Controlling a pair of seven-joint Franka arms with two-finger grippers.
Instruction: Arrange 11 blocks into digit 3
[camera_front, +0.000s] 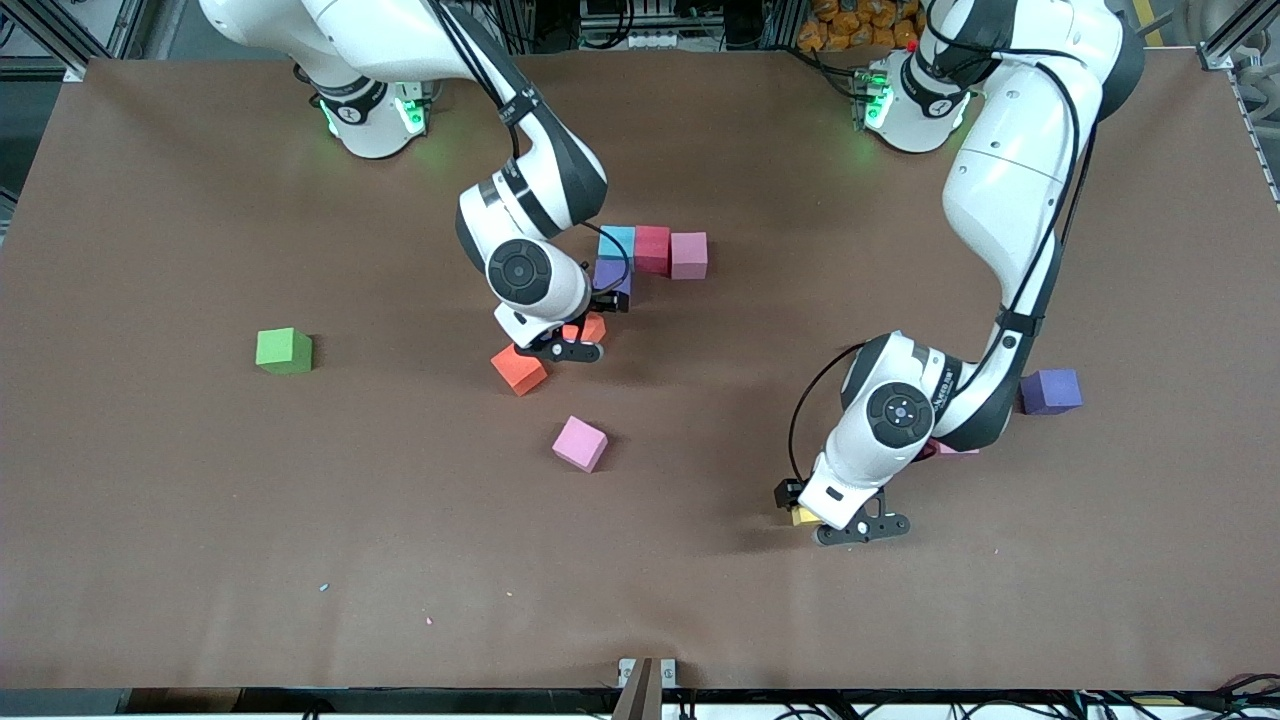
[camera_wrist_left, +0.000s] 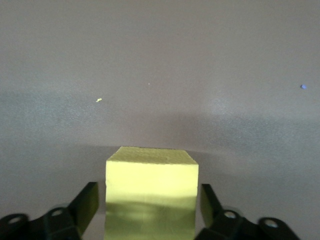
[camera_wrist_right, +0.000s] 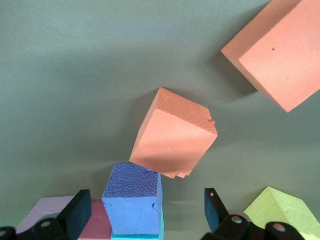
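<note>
Left gripper (camera_front: 850, 522) is low at the brown table (camera_front: 200, 500), its open fingers straddling the small yellow foam cube (camera_front: 803, 516) with a gap on each side, well apart from the other blocks and nearer the front camera than they are. From the front, the right gripper (camera_front: 566, 343) hovers open over an orange foam cube (camera_front: 588, 327), with a second orange cube (camera_front: 519, 368) just beside it. A light blue cube (camera_front: 617, 242), red cube (camera_front: 652, 248) and pink cube (camera_front: 689, 254) form a touching row, a purple cube (camera_front: 612, 275) against the blue one. A lone pink cube (camera_front: 580, 443) and a green cube (camera_front: 283, 350) lie apart. The left wrist view shows the yellow cube (camera_wrist_left: 151, 192) between spread fingers (camera_wrist_left: 85, 207), not touching either. The right wrist view shows parted fingers (camera_wrist_right: 77, 214) above the purple cube (camera_wrist_right: 134, 197) and tilted orange cube (camera_wrist_right: 174, 135).
</note>
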